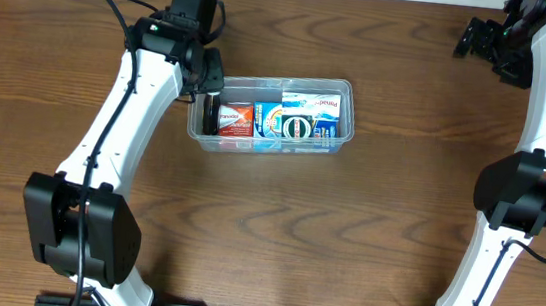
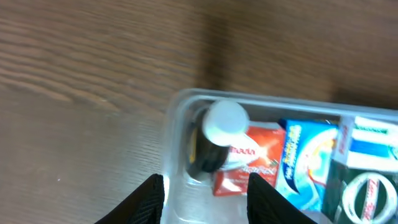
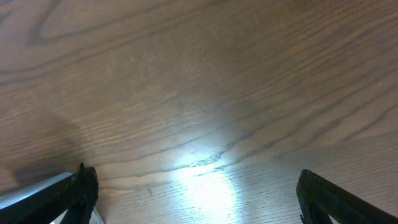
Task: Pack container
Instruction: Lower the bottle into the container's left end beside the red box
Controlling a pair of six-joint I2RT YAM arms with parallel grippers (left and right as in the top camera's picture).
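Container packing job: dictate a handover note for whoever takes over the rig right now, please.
Left gripper: open, empty, above the container's left end.
Right gripper: open, empty, over bare table at the far right corner.
In the container: a white-capped dark bottle at the left end, then a red package and blue-and-white packages.
Done: those items are packed.
Left: nothing loose shows in the overhead view; probably move the left gripper in over the bottle and close it.

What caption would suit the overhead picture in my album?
Left arm poised over a clear container already holding small boxes and a dark bottle.
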